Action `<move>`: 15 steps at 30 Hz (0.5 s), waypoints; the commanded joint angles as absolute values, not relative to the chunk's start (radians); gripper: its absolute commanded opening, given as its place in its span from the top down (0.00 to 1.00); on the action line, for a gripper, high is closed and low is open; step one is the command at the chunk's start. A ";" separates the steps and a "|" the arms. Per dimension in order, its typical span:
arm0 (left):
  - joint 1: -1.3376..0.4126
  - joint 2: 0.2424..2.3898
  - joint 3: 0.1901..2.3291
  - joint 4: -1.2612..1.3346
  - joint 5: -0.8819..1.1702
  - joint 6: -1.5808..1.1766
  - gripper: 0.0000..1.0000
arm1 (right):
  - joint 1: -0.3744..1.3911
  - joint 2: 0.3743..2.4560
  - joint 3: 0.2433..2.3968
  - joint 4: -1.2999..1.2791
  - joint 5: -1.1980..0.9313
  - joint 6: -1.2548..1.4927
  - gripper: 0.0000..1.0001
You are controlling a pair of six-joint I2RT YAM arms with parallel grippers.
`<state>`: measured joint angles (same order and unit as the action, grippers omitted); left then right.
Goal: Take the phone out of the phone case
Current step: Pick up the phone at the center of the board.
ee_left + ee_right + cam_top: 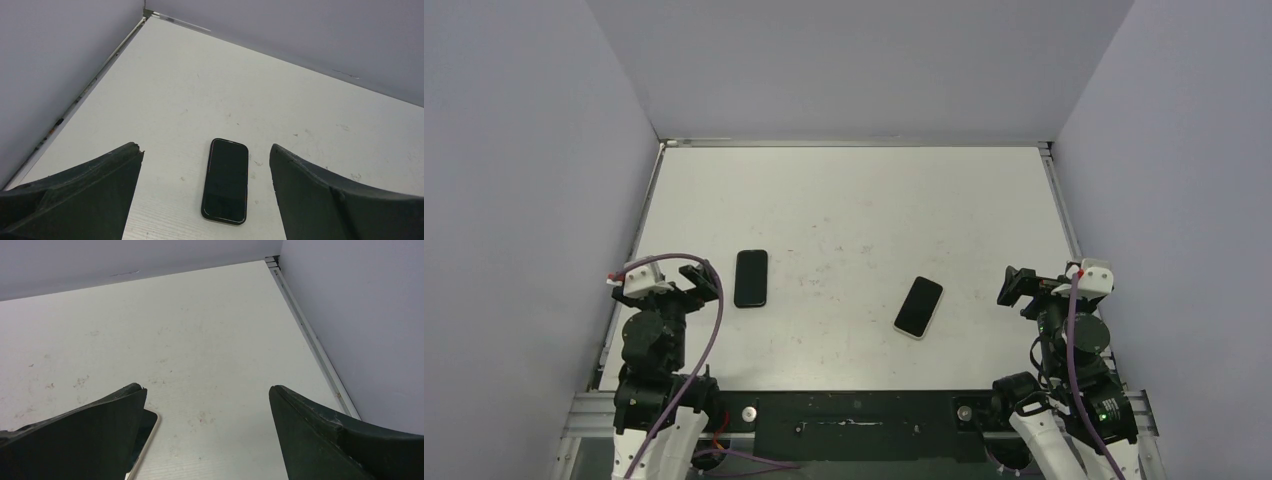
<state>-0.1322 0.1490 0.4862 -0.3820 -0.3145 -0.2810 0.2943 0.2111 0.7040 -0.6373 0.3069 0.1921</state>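
Two phone-shaped things lie flat on the white table point(854, 200). An all-black one point(750, 278) with a dark rim lies on the left, straight ahead of my left gripper point(696, 282). In the left wrist view it point(226, 180) shows beyond and between the open fingers of the left gripper point(205, 146), untouched. A second one point(919, 307), dark-faced with a pale rim, lies tilted right of the middle. My right gripper point(1014, 290) stands open to its right; only its corner point(146, 426) peeks past the left finger point(90, 435) of the right gripper point(205, 387). I cannot tell which is the phone and which the case.
Grey walls point(534, 200) close the table on the left, back and right, with a metal rail point(315, 350) along the right edge. Both arm bases sit at the near edge on a black bar point(854, 425).
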 commanded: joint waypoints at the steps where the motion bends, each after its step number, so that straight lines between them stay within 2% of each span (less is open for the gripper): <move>1: -0.131 0.189 0.521 -0.374 -0.302 -0.284 0.03 | 0.288 0.195 0.706 -0.605 0.332 0.195 0.00; 7: -0.132 0.303 0.555 -0.375 -0.218 -0.287 0.03 | 0.293 0.197 0.706 -0.606 0.334 0.196 0.00; 15: -0.132 0.655 0.674 -0.452 -0.176 -0.369 0.03 | 0.309 0.178 0.703 -0.603 0.331 0.196 0.00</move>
<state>-0.1322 0.4995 0.5743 -0.4023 -0.2066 -0.3218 0.2985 0.1951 0.7036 -0.6376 0.3149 0.1951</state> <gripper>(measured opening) 0.973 0.999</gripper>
